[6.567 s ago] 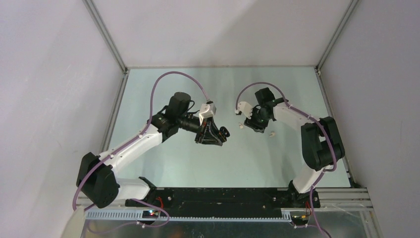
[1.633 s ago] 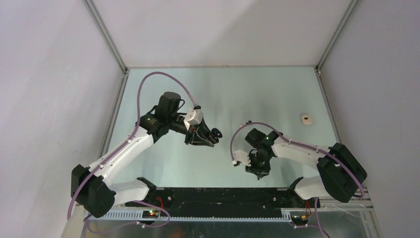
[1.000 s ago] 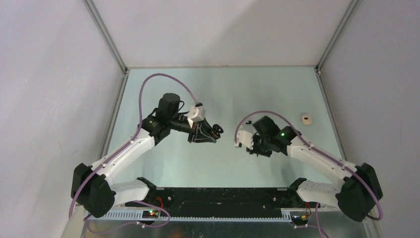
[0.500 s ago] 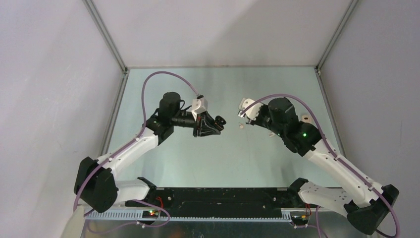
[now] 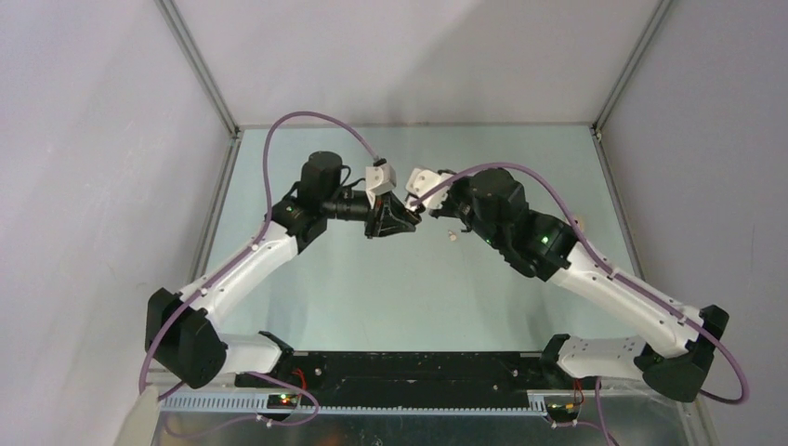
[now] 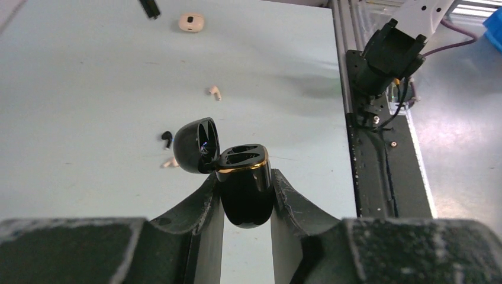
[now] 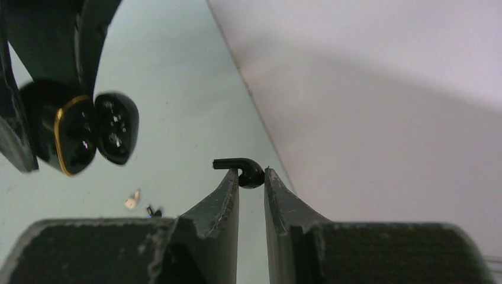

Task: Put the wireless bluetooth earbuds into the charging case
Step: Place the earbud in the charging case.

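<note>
Shows the right arm [image 5: 595, 279] swung in from 5 o'clock of the table [image 5: 390, 307] to its centre, setting the right gripper [image 7: 251, 177] at 3 o'clock of the left gripper [image 6: 245, 176], itself clamped on the open charging case [image 6: 244, 204]. Holds a black earbud [image 7: 248, 171] pinched in narrow right jaws, near the case but not yet seated. Leaves an off-white earbud [image 5: 453, 236] loose at 4 o'clock.

No writing, label, brand, number or sign can be read in any of the views.
</note>
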